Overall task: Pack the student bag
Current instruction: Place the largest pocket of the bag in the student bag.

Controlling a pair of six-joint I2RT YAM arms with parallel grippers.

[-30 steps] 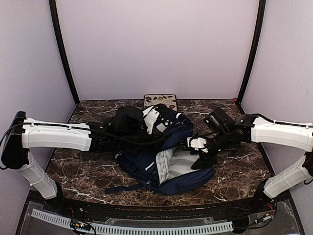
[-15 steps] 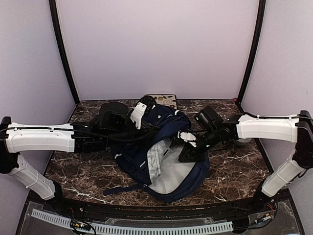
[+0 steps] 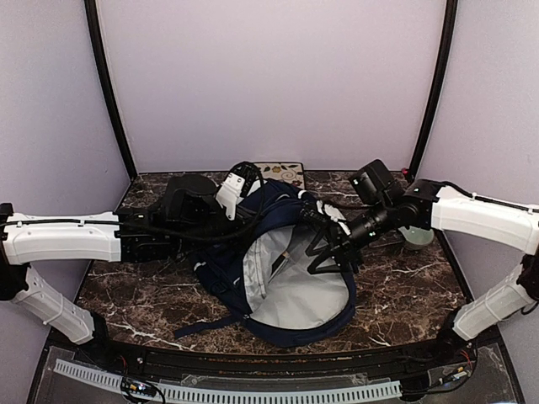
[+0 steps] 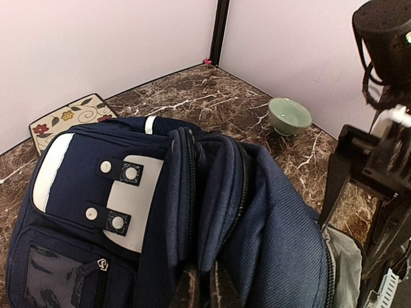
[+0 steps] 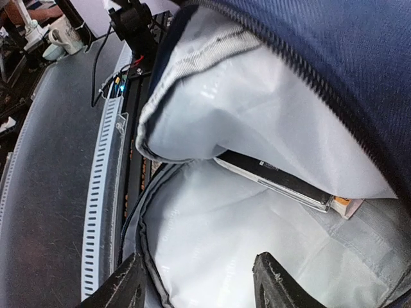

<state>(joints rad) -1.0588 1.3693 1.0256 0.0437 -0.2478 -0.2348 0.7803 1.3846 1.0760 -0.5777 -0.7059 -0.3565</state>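
- Left gripper [image 3: 239, 182] is clamped on the top edge of the backpack [image 3: 282, 206], holding it up.
- Right gripper [image 5: 198, 263] is spread open inside its grey-lined mouth.

soft even light, faint shadows, mild blur overhead, wrist views sharper

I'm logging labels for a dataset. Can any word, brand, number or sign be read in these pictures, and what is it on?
No text can be read in any view.
student bag: its white patches carry only snap studs, no wording.
patterned mat: flowers and scrolls, no letters.
flat item inside the bag: any print on it is too blurred to read.
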